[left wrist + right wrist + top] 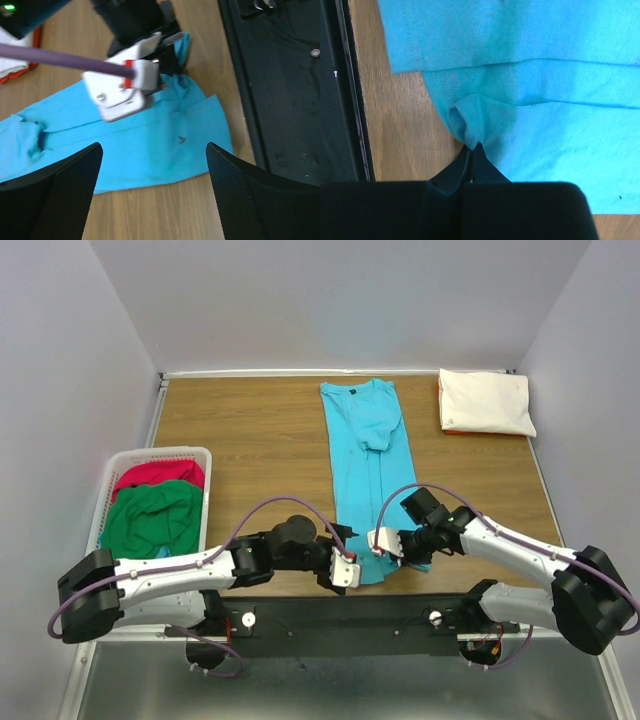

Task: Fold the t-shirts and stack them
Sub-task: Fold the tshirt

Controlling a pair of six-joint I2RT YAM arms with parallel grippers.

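- Looking down from the top, you see a white basket (150, 453) standing at the left side of the table (250, 430).
- Two shirts lie bunched up in that basket. A red t-shirt (160, 474) is at the far end, and a green t-shirt (155, 518) is at the near end.
- The green one fills most of the basket and lies partly on top of the red one.
- A turquoise t-shirt (365, 475) is not in the basket. It lies flat on the middle of the table, folded into a long strip that runs from the far edge toward your arms.
- At the far right corner of the table, a cream-white t-shirt (487, 402) sits folded in a neat block.
- A thin edge of an orange t-shirt (447, 430) peeks out from under that block.
- Your right gripper (471, 152) is closed tight. It pinches a small bump of cloth at the near edge of the turquoise t-shirt, toward the shirt's right corner.
- Your left gripper (152, 150) is spread wide and has nothing in it. It is over the near end of the turquoise t-shirt, just beside your right gripper.
- The left fingers (65, 190) do not touch the cloth.
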